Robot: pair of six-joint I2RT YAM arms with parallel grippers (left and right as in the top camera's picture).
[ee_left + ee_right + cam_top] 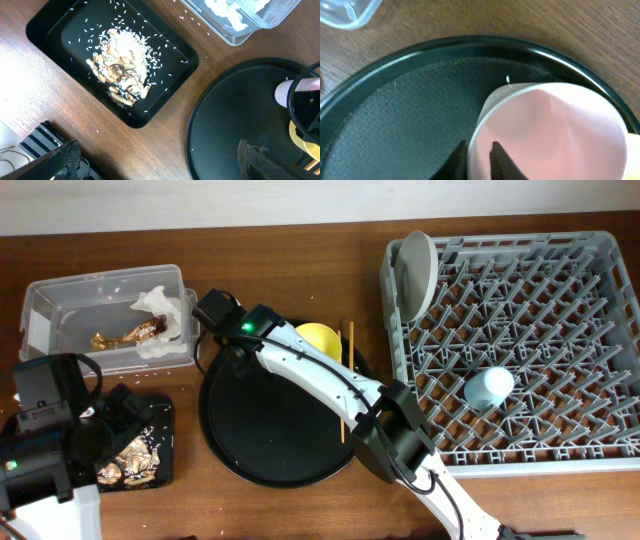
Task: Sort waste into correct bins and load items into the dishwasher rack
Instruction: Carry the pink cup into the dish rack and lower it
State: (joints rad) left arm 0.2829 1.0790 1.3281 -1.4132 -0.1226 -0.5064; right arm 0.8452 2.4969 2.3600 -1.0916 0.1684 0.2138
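My right gripper is shut on the rim of the small pink cup, one finger inside and one outside, over the round black tray. The yellow bowl and wooden chopsticks are on that tray. The grey plate and light-blue cup are in the grey dishwasher rack. The napkin and gold-brown wrapper lie in the clear box. Food scraps with rice lie in the shallow black tray. My left gripper is open and empty above the shallow black tray.
The round black tray lies between the bins and the rack. My right arm reaches across it from the front right. The clear box stands just behind the tray's left rim. Rice grains are scattered on the wood near the shallow tray.
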